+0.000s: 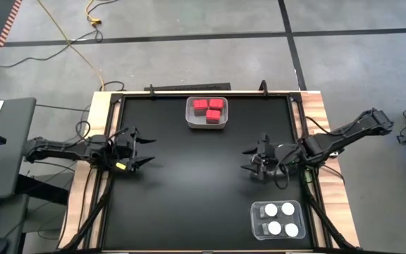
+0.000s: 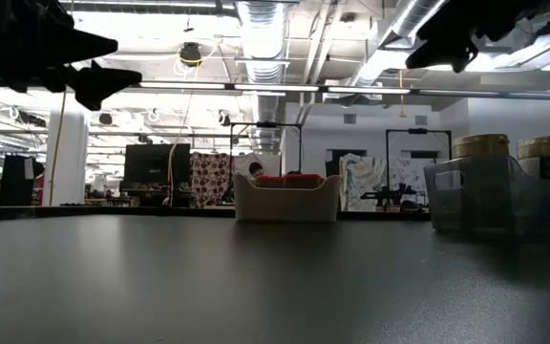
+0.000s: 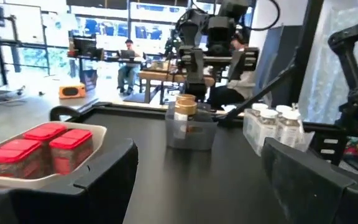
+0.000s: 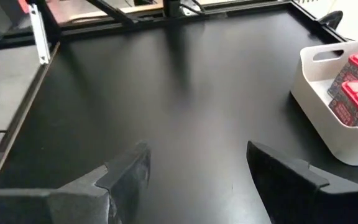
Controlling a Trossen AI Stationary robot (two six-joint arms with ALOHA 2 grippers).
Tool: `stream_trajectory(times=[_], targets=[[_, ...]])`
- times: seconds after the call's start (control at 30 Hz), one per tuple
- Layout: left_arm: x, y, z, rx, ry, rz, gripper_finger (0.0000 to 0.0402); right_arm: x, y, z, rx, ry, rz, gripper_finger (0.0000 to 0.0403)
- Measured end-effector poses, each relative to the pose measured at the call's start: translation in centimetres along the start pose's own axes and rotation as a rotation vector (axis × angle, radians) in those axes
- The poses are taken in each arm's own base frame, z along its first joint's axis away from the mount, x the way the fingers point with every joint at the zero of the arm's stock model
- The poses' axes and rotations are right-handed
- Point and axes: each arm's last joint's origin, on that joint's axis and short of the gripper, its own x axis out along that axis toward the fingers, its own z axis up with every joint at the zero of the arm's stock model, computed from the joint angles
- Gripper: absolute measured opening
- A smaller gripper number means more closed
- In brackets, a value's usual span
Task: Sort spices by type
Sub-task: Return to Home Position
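Observation:
Three red boxes (image 1: 208, 107) lie in a white bin (image 1: 191, 121) at the table's far middle. Several white-lidded jars (image 1: 278, 219) stand in a clear bin (image 1: 255, 224) at the near right. In the left wrist view, brown-lidded jars (image 3: 185, 106) stand in a smaller clear bin (image 3: 191, 134), right under the right arm. My left gripper (image 1: 149, 150) hovers open over the table's left side, pointing right. My right gripper (image 1: 247, 159) hovers open right of centre, pointing left, with bare table between its fingers (image 4: 129, 168).
The black tabletop is bare between the two grippers and toward the near left. A raised frame (image 1: 298, 120) runs along the table's edges. Beyond the far edge lie a workshop floor and desks, with a seated person (image 3: 128, 59) far off.

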Motion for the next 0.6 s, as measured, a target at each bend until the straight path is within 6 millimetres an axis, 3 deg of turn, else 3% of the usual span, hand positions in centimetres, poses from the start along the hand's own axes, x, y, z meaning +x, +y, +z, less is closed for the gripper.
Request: stream_trajectory(times=[0.2,0.6], targets=[[-1.4,0.3,0.5,0.002,-0.055,0.045,0.0327,-0.9,0.1,-0.3,0.0,0.021,0.015,0.0291],[-1.2,0.4,-1.7,-0.01,0.15,0.051,0.0327,-1.2,-0.1,-0.4,0.019,0.032,0.009,0.0291]])
